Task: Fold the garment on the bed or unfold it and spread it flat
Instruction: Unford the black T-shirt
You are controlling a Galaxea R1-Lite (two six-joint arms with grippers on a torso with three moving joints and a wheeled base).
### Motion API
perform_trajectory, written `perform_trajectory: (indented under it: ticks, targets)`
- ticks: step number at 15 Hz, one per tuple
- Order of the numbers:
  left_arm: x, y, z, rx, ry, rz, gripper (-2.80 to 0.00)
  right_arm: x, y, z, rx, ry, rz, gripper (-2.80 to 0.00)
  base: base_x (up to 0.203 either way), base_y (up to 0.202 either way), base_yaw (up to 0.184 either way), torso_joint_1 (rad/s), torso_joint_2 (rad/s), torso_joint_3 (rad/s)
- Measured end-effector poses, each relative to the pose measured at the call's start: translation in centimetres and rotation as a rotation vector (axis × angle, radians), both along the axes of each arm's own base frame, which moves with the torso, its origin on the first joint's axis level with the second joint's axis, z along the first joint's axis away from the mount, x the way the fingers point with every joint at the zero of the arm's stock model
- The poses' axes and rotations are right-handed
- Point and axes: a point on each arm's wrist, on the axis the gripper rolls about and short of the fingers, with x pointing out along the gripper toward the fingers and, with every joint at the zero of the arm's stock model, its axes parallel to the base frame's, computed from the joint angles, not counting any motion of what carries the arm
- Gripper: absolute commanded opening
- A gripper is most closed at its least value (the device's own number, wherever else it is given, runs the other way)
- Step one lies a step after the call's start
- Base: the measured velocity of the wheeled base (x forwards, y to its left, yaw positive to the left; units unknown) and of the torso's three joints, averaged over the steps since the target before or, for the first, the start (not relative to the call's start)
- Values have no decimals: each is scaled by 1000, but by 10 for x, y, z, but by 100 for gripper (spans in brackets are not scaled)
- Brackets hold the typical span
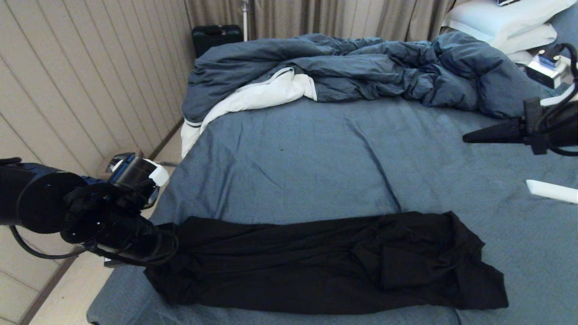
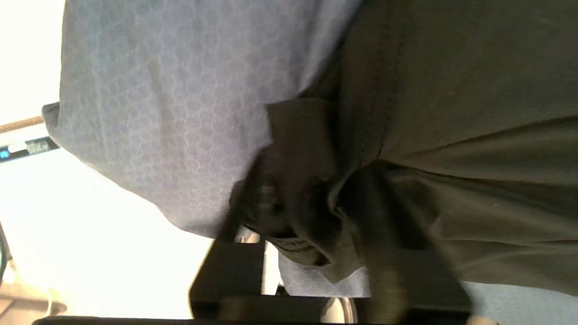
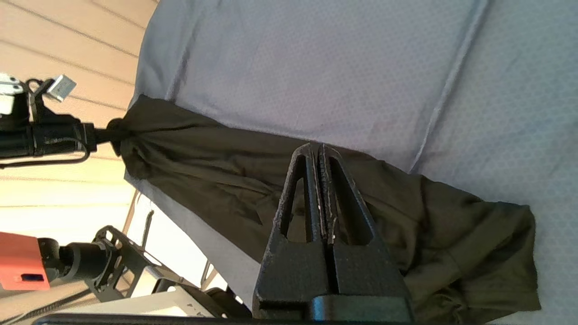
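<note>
Your left hand (image 1: 169,246) reaches in low from the bed's left edge, arm about level, wrist pointing nearly straight down at the cloth. It sits at the left end of the T-shirt (image 1: 325,264). From the right wrist view the cloth bunches to a tight point right at that hand (image 3: 108,134), so it looks pinched there. The left wrist view is blurred at the fingers, and you cannot tell how far they are parted or whether the grip is firm.

Your right hand (image 1: 467,136) hangs above the bed's right side, well clear of the T-shirt, pointing left. Its fingers (image 3: 311,189) are pressed together with nothing between them.

The T-shirt lies as a long, rumpled black band along the near edge of the bed (image 1: 316,158), stretched left to right. Its left end reaches the near-left corner, right at the bed's side edge. Its right end is a thicker, folded heap that stops short of the right side. No print or lettering shows.

Beyond the T-shirt, the middle of the sheet is open and flat, with one long crease running from the far side toward the shirt. The duvet (image 1: 361,70) is heaped along the far edge, white lining showing at its left. A pillow (image 1: 501,20) sits at the far-right corner. A white object (image 1: 552,191) lies at the right edge.
</note>
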Motion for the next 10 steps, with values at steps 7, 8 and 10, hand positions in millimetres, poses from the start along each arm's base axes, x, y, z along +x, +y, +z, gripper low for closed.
perform_trajectory:
  ticks: [7,8,10]
  targets:
    - [-12,4,24,-28,-91,-12,0,1,0,0,1,0,1,-280,0,0,0,0,0,0]
    - [-16,6,33,-36,-123,-19,-133,1,0,0,1,0,1,-280,0,0,0,0,0,0]
    - [-28,10,56,-58,-212,-31,-280,1,0,-2,-2,2,4,-280,0,0,0,0,0,0]
